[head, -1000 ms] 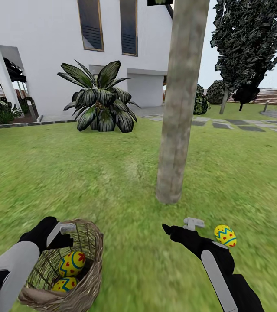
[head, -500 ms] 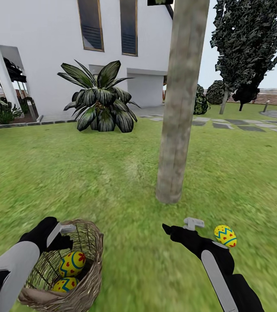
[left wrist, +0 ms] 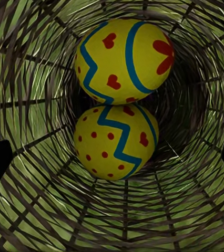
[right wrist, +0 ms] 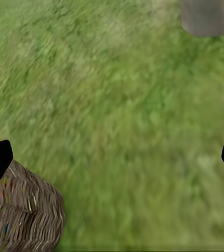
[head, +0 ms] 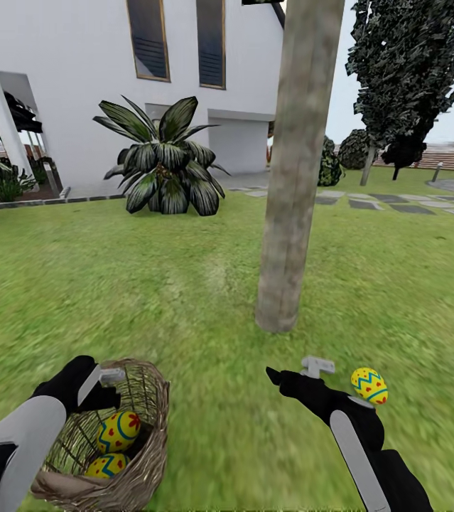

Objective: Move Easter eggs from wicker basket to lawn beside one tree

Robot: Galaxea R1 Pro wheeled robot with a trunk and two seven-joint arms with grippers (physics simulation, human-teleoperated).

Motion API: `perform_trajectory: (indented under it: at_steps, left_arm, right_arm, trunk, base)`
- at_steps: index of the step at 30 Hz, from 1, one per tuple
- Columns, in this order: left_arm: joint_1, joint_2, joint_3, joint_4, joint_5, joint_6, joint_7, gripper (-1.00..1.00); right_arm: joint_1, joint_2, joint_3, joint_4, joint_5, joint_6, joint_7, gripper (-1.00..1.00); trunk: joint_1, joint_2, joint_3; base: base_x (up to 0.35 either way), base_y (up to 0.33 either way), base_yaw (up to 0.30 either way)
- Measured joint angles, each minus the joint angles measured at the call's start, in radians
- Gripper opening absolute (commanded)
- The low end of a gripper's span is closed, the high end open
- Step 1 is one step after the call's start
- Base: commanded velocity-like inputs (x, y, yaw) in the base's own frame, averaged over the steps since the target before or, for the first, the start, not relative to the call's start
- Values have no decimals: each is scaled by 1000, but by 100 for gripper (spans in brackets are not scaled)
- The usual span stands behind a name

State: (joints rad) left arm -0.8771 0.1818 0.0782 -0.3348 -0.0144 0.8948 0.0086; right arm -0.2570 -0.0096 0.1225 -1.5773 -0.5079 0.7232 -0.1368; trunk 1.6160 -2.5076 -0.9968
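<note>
**Ana:** While the head camera is looking down over both arms, what is lying where?

**Ben:** One small yellow egg with blue zigzag and red marks (head: 369, 385) is resting on the flat green lawn (head: 184, 299) near the thick mottled grey-brown trunk of the tree (head: 287, 213), probably set there so the trunk marks the gathering spot. The right gripper (head: 317, 367) is hovering just beside it. Two more painted eggs are sitting in the tan woven wicker basket (head: 148, 412), where the left gripper (head: 106, 377) is hanging at the rim.

**Ana:** And the left wrist camera?

**Ben:** It is looking into the basket's ribbed weave. The flower-painted egg (left wrist: 125, 60) is touching the dotted egg (left wrist: 114, 142); the dark fingertips are standing wide apart, gripping nothing.

**Ana:** The right wrist?

**Ben:** Blurry grass, so I'm hedging, but its fingertips seem spread wide and empty, with the basket's wall at one corner.
</note>
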Motion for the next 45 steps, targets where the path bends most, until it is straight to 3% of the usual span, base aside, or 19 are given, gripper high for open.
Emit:
perform_trajectory:
  at_steps: [35,42,45]
  left_arm:
    - [1,-2,-7,-6,-2,-76,1,100]
    - [1,-2,-7,-6,-2,-79,1,100]
    - [1,-2,-7,-6,-2,-79,2,100]
  right_arm:
    - [0,1,0,0,0,0,0,100]
    - [0,1,0,0,0,0,0,100]
    - [0,1,1,0,0,0,0,100]
  trunk:
    - [16,-8,-135]
    - [16,-8,-136]
    - [17,-9,-147]
  base:
    - [0,0,0]
    - [0,0,0]
    - [0,0,0]
